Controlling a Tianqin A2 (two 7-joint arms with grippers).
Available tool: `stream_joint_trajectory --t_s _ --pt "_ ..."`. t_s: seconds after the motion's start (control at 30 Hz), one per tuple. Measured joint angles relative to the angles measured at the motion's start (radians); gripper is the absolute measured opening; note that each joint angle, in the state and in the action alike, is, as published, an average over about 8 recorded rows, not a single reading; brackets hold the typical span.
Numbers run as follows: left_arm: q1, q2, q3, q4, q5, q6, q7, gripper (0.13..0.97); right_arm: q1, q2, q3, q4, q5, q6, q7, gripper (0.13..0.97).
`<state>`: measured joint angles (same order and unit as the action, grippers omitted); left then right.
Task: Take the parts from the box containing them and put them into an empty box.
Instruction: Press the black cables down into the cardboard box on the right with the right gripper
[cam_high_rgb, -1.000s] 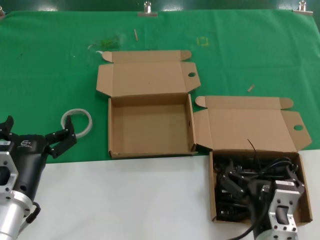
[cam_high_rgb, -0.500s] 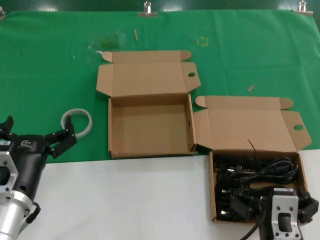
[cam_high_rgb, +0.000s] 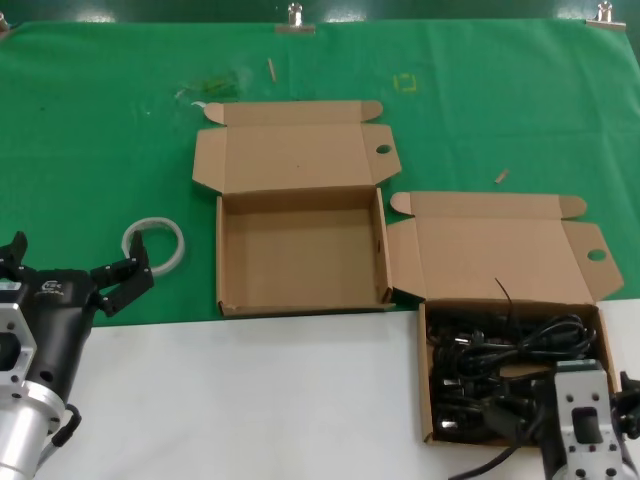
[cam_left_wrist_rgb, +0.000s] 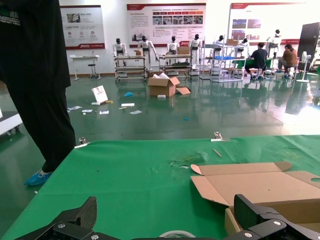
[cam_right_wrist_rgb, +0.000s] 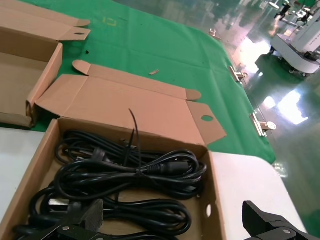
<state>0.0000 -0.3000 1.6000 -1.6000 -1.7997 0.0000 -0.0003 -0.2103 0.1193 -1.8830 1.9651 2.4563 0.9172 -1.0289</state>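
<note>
The box holding the parts (cam_high_rgb: 428, 400) sits at the right on the white table edge, lid open behind it. Several black power cords (cam_high_rgb: 510, 345) lie coiled inside, also seen in the right wrist view (cam_right_wrist_rgb: 130, 172). The empty box (cam_high_rgb: 300, 250) stands open at the middle on the green cloth. My right gripper (cam_high_rgb: 568, 408) hovers open over that box's near right corner (cam_right_wrist_rgb: 175, 222). One finger (cam_right_wrist_rgb: 82, 217) is over the cords, the other (cam_right_wrist_rgb: 270, 225) is outside the box wall. My left gripper (cam_high_rgb: 70, 265) is open and empty at the left (cam_left_wrist_rgb: 167, 220).
A white ring (cam_high_rgb: 154, 244) lies on the green cloth (cam_high_rgb: 100, 130) just ahead of the left gripper, left of the empty box; its rim shows in the left wrist view (cam_left_wrist_rgb: 177, 233). The white table (cam_high_rgb: 250, 400) runs along the front. Clips hold the cloth's far edge.
My right gripper has drawn back toward the near edge and shifted right, from over the middle of the cords to the box's near right corner. The left arm has not moved.
</note>
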Motion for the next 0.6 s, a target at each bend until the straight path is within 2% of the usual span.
stream_joint_trajectory --t_s 0.33,0.6 --pt "0.000 0.000 0.000 0.000 0.000 0.000 0.000 0.965 0.042 0.000 0.041 0.032 0.112 0.061 -0.202 0.966" --pt "0.000 0.000 0.000 0.000 0.000 0.000 0.000 0.965 0.090 0.000 0.082 0.003 0.214 0.071 -0.385 0.966"
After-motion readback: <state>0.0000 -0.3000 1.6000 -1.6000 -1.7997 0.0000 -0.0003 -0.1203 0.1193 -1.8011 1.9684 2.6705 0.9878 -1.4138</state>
